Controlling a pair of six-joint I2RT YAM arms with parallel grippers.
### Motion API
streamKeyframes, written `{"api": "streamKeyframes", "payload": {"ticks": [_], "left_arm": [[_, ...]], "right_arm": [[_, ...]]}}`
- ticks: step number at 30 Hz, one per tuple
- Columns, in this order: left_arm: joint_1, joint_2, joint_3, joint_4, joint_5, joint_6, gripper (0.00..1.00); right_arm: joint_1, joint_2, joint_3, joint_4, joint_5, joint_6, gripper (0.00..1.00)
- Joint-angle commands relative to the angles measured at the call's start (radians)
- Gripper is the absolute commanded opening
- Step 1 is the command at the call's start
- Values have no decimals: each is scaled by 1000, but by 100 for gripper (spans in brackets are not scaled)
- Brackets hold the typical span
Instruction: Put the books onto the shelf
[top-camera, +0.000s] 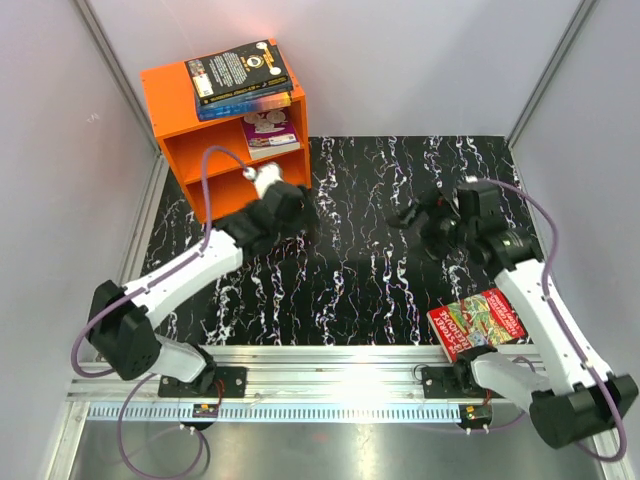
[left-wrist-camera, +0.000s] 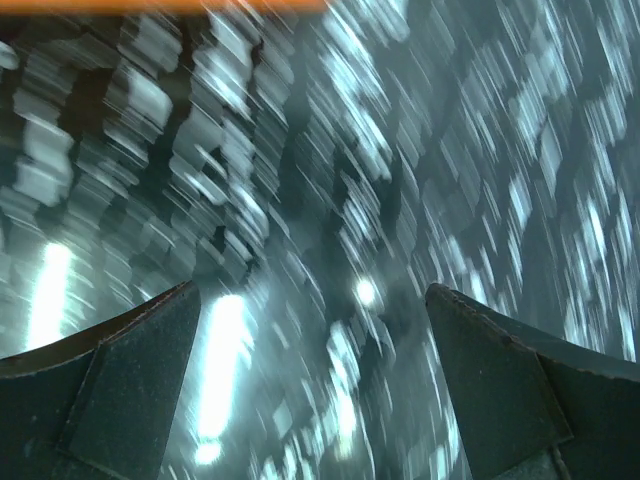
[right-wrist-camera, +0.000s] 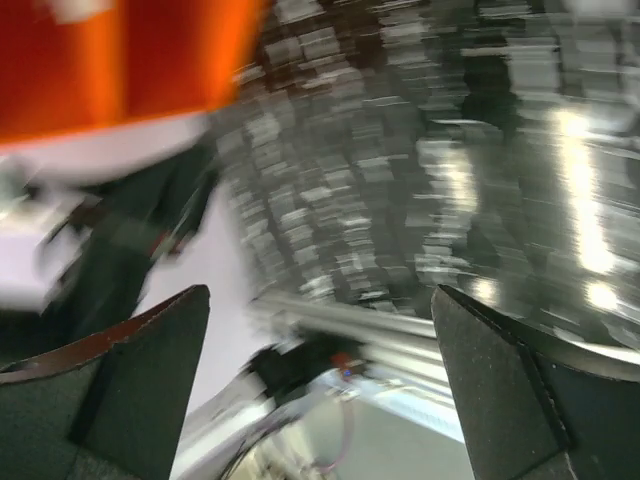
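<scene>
The orange shelf (top-camera: 222, 185) stands at the table's far left. On its top lies a black book with yellow marks (top-camera: 238, 68), stacked on a blue book (top-camera: 250, 104). A purple-toned book (top-camera: 271, 131) lies in the upper compartment, sticking out a little. A red book (top-camera: 478, 322) lies flat at the near right, partly under the right arm. My left gripper (top-camera: 303, 222) hovers just in front of the shelf, open and empty (left-wrist-camera: 312, 300). My right gripper (top-camera: 404, 216) is over mid-table, open and empty (right-wrist-camera: 320, 300). Both wrist views are motion-blurred.
The table top is black marble with white veins (top-camera: 350, 270). Grey walls close it in on three sides. A metal rail (top-camera: 330, 365) with the arm bases runs along the near edge. The right wrist view shows a blurred orange shelf (right-wrist-camera: 120, 60) and the rail (right-wrist-camera: 380, 330).
</scene>
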Motion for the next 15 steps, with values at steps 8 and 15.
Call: {"api": "streamKeyframes", "payload": {"ticks": [8,15], "left_arm": [[-261,309,115,217,571,4,99],[-297,520,374,217,707,-3,98]], "right_arm": [[-278,-136,-221,-587,318,-76,100],[-599,-41,-272,-562,285,-123,100]]}}
